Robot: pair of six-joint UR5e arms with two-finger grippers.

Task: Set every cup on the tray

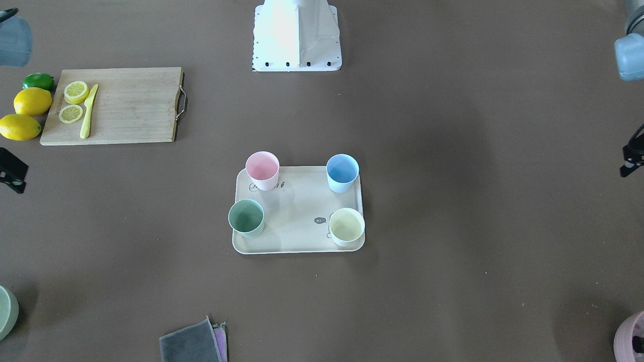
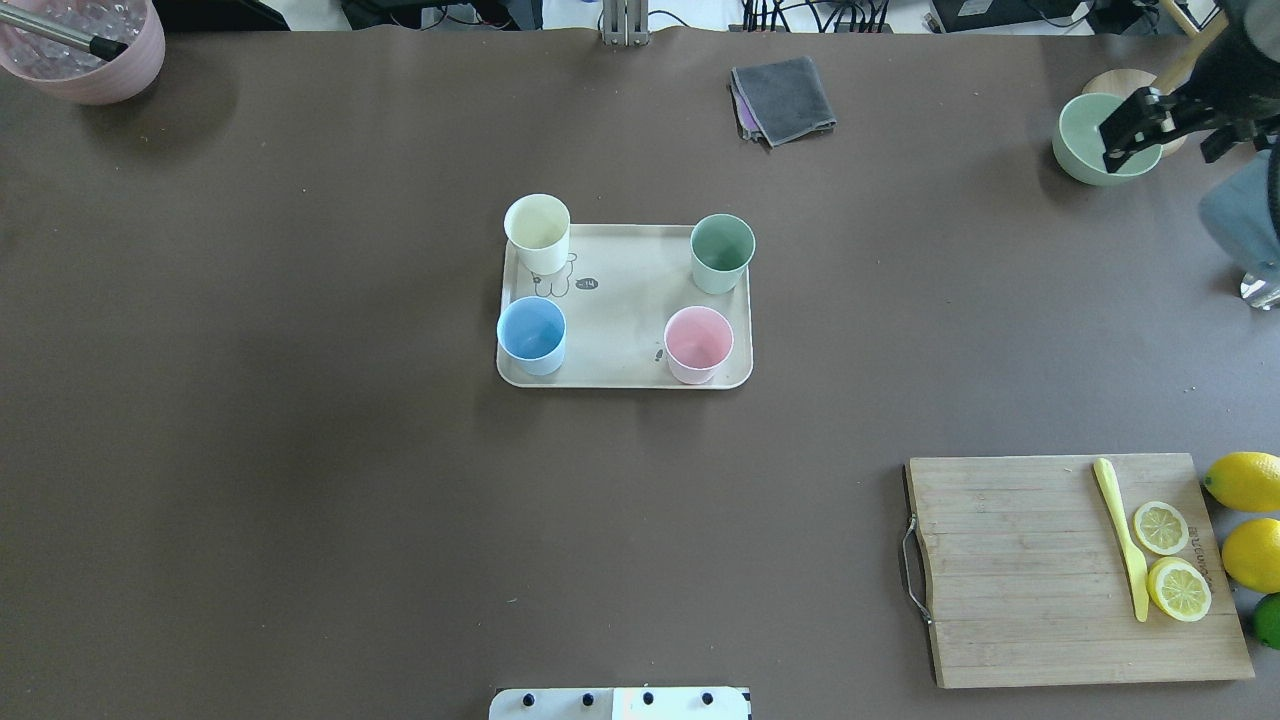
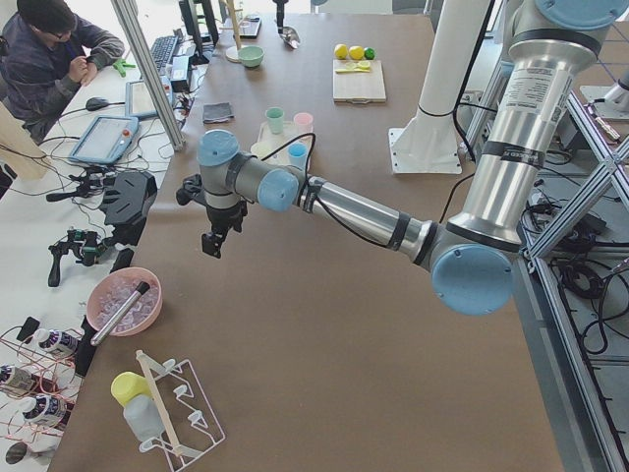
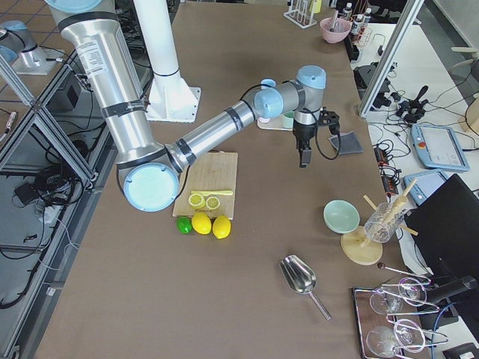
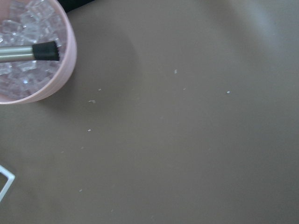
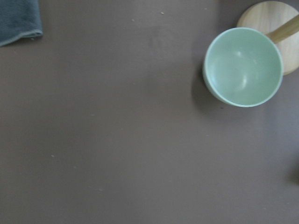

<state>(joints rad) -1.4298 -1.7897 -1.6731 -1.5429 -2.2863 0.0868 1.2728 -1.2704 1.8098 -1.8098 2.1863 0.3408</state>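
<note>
At the middle of the table, the tray (image 2: 625,320) is found lying flat. All four cups are seen standing upright on it, one at each corner and apart from one another. On the robot's left side, the cream-yellow cup (image 2: 537,233) is set at the far corner and the light blue cup (image 2: 531,335) at the near corner. On its right side, the sage green cup (image 2: 722,252) is set at the far corner and the pink cup (image 2: 698,343) at the near one. The cup interiors are seen to be empty.

The left gripper (image 3: 210,244) is held above the table near a pink bowl (image 5: 28,51), well apart from the tray. The right gripper (image 4: 304,157) is held near a green bowl (image 6: 243,65), likewise well apart from the tray. For either gripper, the fingers are seen to be apart.
</note>
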